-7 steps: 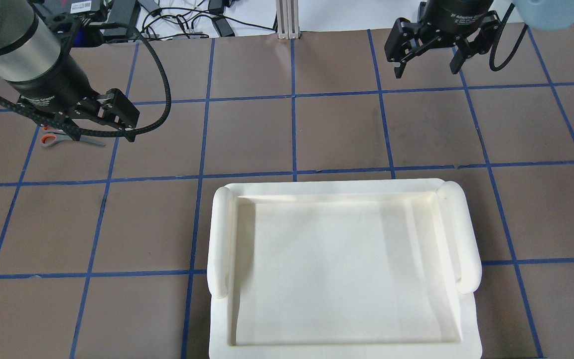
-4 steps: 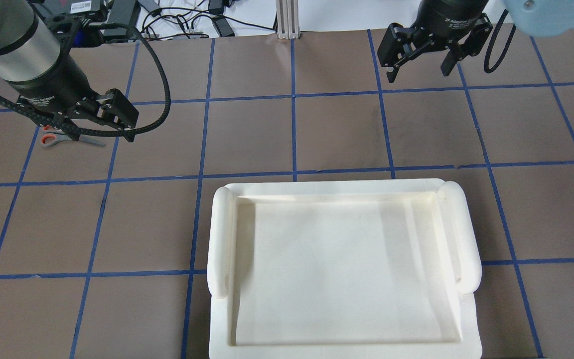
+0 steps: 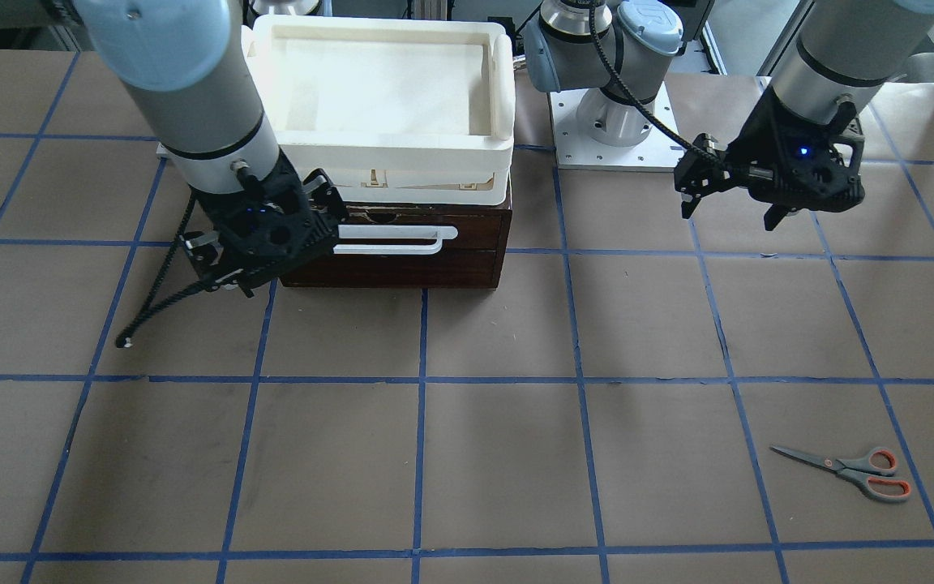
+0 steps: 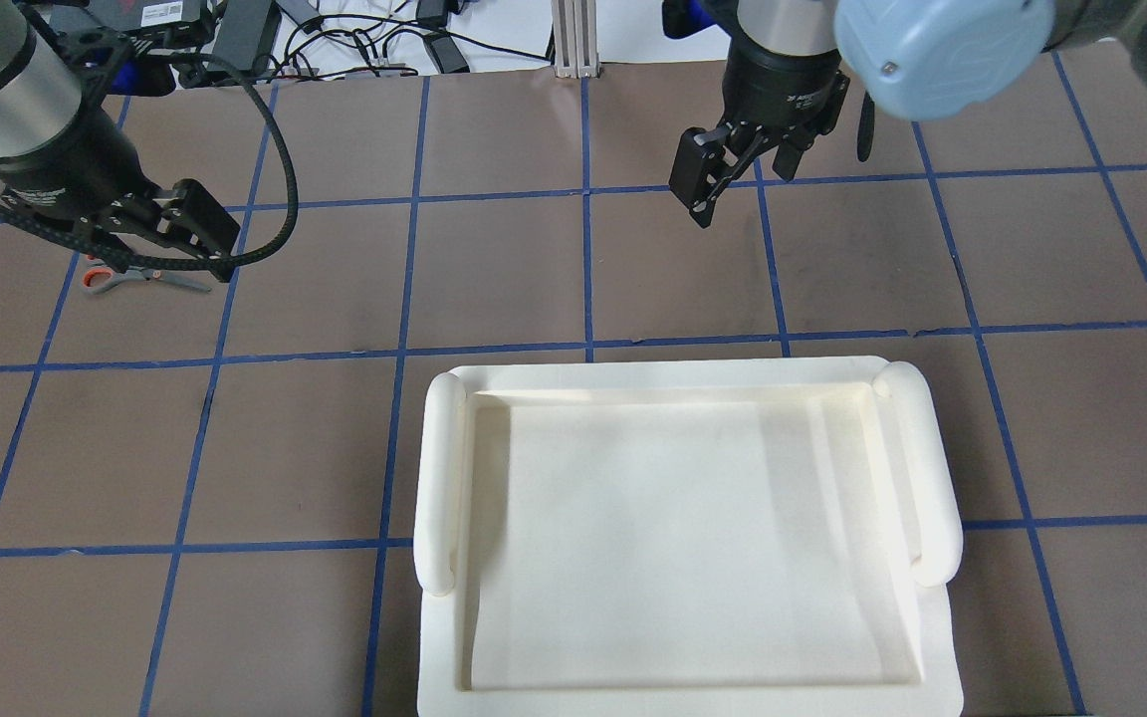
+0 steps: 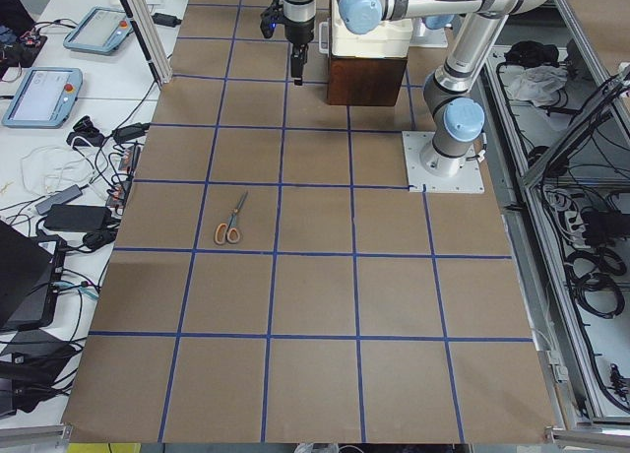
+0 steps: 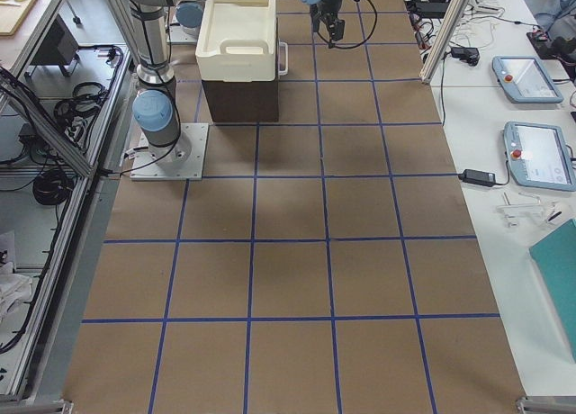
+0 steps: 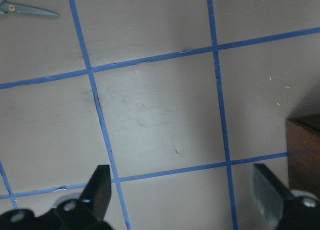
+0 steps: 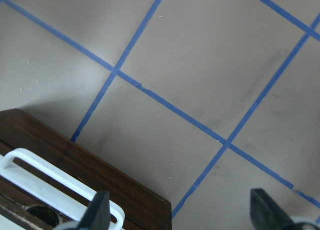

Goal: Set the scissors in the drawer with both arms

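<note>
my fingers: black
scissors: grey, orange-red inside loops
drawer: dark brown, white handle
surface: brown, blue grid lines
tray: cream-white

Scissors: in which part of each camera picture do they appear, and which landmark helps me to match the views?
Exterior front-facing: scissors at the lower right.
Overhead exterior: upper left, near the edge.
Exterior left: left of centre.
Exterior right: not visible.
Left wrist-mounted: top left corner, cut by the frame.
Right wrist-mounted: not in it.
Landmark: the white tray, seen in all four exterior views.
</note>
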Available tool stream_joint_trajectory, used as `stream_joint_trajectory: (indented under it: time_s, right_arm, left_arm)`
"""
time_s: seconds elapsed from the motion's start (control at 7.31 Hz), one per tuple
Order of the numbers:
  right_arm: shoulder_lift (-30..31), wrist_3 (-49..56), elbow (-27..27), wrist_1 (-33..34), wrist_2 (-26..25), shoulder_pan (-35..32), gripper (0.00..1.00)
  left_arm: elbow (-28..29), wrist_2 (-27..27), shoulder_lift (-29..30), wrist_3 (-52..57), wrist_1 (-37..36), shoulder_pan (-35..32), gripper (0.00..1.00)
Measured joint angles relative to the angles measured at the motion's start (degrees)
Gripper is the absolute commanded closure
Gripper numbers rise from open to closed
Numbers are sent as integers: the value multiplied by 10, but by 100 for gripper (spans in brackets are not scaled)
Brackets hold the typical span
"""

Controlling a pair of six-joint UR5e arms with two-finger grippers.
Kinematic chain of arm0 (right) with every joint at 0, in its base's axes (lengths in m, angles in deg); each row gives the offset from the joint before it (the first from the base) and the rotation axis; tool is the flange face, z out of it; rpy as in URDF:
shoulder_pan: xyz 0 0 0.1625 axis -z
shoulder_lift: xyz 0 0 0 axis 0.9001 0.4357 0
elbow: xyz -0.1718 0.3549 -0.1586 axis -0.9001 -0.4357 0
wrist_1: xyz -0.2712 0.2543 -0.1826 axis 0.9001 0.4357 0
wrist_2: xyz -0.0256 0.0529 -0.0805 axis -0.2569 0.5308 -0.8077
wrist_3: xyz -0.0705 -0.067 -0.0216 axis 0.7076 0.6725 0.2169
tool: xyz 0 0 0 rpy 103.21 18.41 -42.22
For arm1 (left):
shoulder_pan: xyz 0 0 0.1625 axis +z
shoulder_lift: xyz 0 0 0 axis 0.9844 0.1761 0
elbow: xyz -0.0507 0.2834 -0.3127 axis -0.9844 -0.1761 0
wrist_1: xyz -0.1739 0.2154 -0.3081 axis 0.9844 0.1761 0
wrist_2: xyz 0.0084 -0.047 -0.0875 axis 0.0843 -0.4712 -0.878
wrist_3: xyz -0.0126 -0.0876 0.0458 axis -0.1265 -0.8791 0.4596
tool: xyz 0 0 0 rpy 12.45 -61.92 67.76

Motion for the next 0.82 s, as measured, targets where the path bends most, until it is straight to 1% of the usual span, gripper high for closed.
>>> stream_joint_trajectory:
  time_s: [0.14, 0.41, 0.55, 0.82]
  right_arm:
    - [-12, 32, 0, -1, 5, -17, 0]
    - [-32, 71, 11, -4, 54, -29, 0]
    - [-34, 99, 18, -5, 66, -30, 0]
    - [-34, 165, 25, -6, 57, -27, 0]
  left_arm:
    - [0, 0, 10, 71, -8, 38, 0]
    - [0, 1, 47, 269, -70, 108, 0]
    - [0, 0, 72, 338, -99, 124, 0]
    - [0, -1, 125, 451, -145, 137, 0]
